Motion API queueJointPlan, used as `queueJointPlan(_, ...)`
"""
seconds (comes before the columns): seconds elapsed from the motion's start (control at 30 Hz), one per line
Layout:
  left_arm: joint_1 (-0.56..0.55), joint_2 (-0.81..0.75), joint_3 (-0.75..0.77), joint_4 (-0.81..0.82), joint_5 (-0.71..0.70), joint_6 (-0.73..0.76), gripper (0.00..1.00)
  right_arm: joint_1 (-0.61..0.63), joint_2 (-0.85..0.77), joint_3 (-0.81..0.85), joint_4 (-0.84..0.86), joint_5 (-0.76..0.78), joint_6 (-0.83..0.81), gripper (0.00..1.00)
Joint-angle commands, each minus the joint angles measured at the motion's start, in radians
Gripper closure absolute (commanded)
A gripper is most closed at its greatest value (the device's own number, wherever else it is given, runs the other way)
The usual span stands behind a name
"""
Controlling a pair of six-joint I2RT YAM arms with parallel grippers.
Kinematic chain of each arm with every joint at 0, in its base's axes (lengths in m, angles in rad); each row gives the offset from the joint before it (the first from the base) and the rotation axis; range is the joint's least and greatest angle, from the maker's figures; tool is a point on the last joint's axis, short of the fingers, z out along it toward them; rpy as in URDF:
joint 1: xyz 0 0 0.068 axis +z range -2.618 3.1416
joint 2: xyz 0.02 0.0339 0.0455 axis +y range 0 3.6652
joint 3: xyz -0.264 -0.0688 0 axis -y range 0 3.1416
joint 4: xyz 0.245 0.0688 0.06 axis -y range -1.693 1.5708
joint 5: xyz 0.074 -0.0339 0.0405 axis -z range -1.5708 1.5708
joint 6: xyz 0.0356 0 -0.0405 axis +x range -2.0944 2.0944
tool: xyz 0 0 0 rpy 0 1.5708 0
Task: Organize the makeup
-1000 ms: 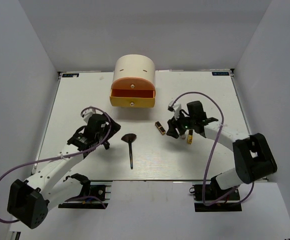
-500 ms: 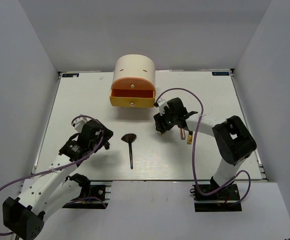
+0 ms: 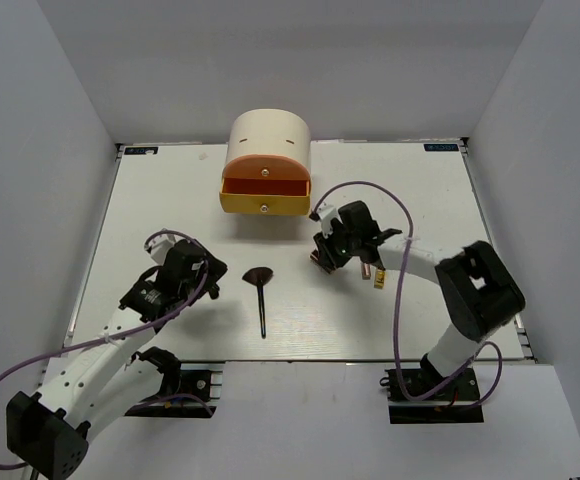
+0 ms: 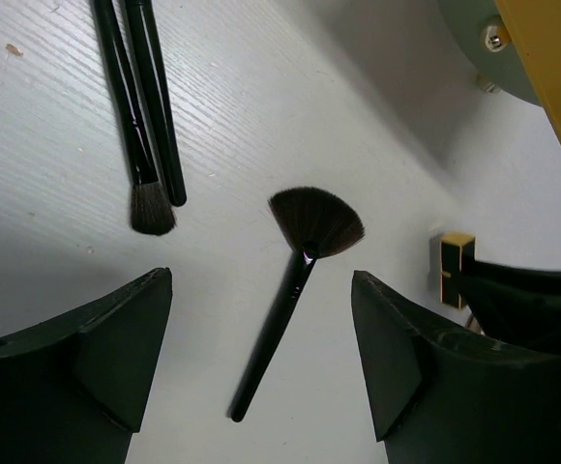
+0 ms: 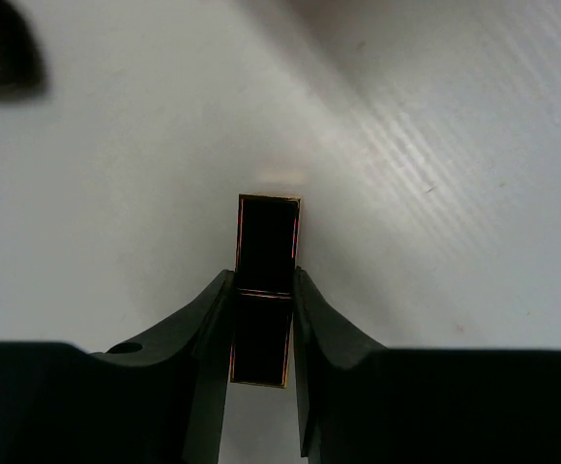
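Over the last second my right gripper (image 3: 322, 257) has swung left onto the black-and-gold lipstick (image 3: 316, 264) that was lying free in front of the round cream box (image 3: 266, 130), and my left arm has drawn back toward me. From above, the white table (image 3: 150, 200) is sitting between plain grey walls. The fan brush (image 3: 261, 300) is lying between my arms, the second lipstick (image 3: 378, 279) is resting just beside my right wrist, and my fingers are hiding most of the gripped one. Through my left wrist, my left gripper (image 4: 261, 285) is hanging wide and empty over the fan brush (image 4: 295, 275), with two stick brushes (image 4: 135, 106) lying side by side, cut off by the top edge. Through my right wrist, my fingers (image 5: 208, 324) are clamping the lipstick (image 5: 267, 242) by its sides. I cannot tell whether it is clearing the table, nor what the dark blur in the corner is.
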Motion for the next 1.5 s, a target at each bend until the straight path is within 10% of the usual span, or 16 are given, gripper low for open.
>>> queueJointPlan(0.0, 0.004, -0.001, -0.002, 0.049, 0.014, 0.034, 0.16, -0.013, -0.182, -0.037, -0.091, -0.23, -0.138, 1.0)
queueJointPlan(0.27, 0.004, -0.007, -0.019, 0.112, 0.04, 0.062, 0.16, -0.014, -0.443, -0.001, -0.188, -0.476, -0.319, 1.0)
queueJointPlan(0.73, 0.004, -0.033, -0.04, 0.188, 0.101, 0.102, 0.16, -0.006, -0.098, 0.418, 0.093, -0.312, -0.455, 1.0)
queueJointPlan(1.27, 0.004, 0.003, -0.025, 0.222, 0.124, 0.129, 0.16, -0.001, 0.052, 0.503, 0.143, -0.278, -0.596, 1.0)
queueJointPlan(1.47, 0.004, 0.005, -0.022, 0.265, 0.144, 0.161, 0.16, -0.004, 0.045, 0.5, 0.12, -0.292, -0.59, 0.54)
